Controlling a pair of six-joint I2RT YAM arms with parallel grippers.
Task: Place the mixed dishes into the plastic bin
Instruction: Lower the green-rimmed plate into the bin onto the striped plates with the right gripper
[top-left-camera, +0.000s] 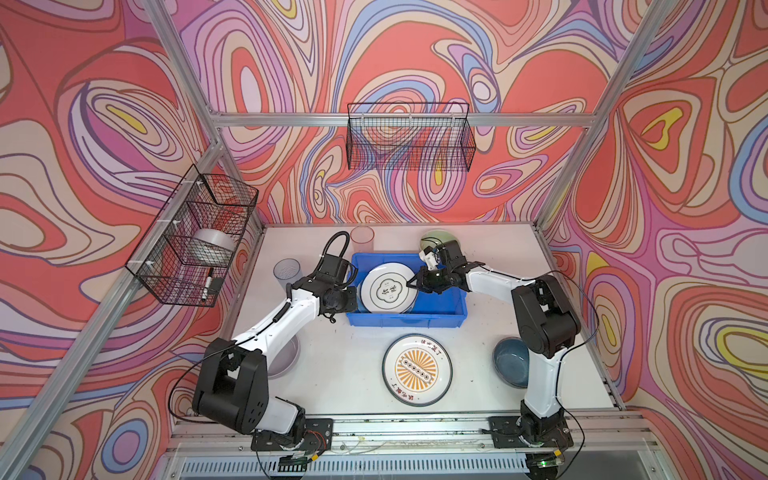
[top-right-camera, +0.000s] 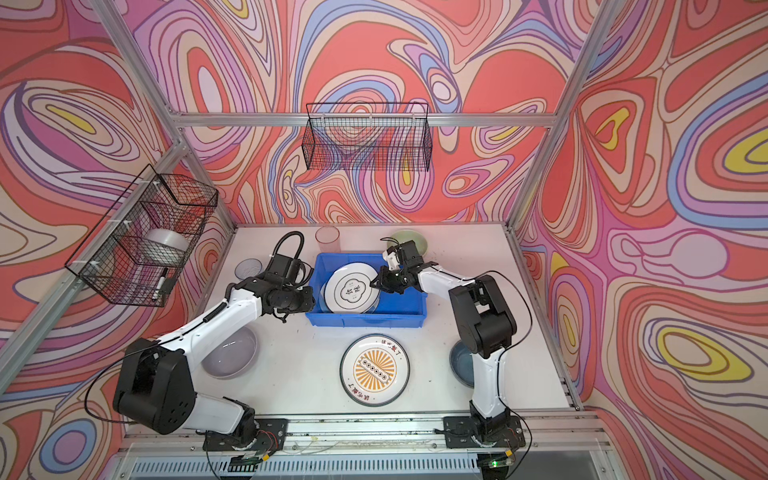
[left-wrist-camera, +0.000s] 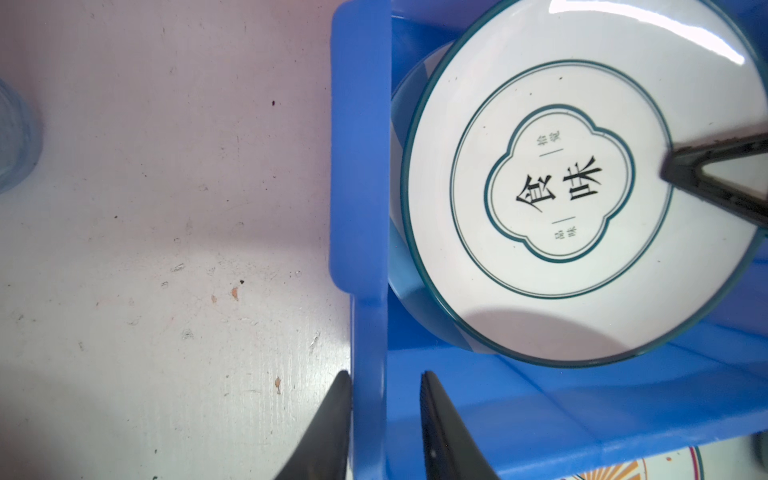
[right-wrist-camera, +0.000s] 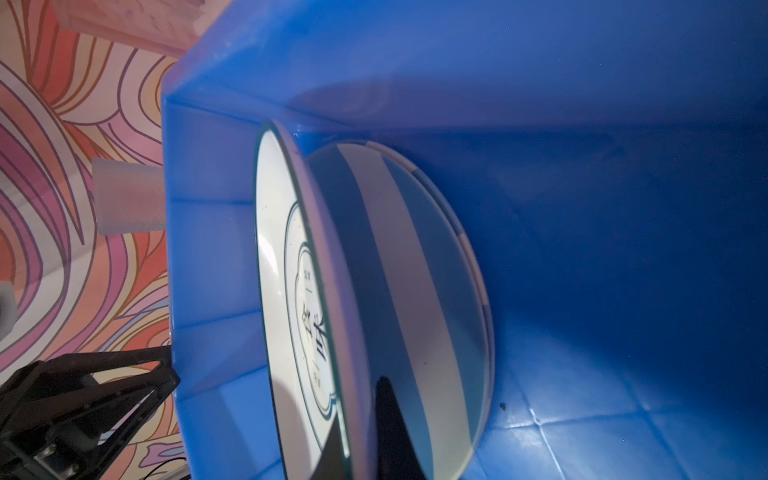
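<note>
Wire basket (top-left-camera: 191, 237) on L wall w/ white bowl (top-left-camera: 214, 245) + marker (top-left-camera: 208, 284); 2nd basket (top-left-camera: 409, 137) on back wall, white tabletop (top-left-camera: 336, 374) below.

Both top views: one stereo head mounted high at the front, looking steeply down over the whole counter (top-left-camera: 340, 374), framing nearly identical. Left wrist cam: close, looking straight down on the blue bin (left-wrist-camera: 361, 166) side wall and the white plate (left-wrist-camera: 582, 178). Right wrist cam: very close, inside the bin, sighting edge-on along that plate. All four views share the bin and plate.
</note>
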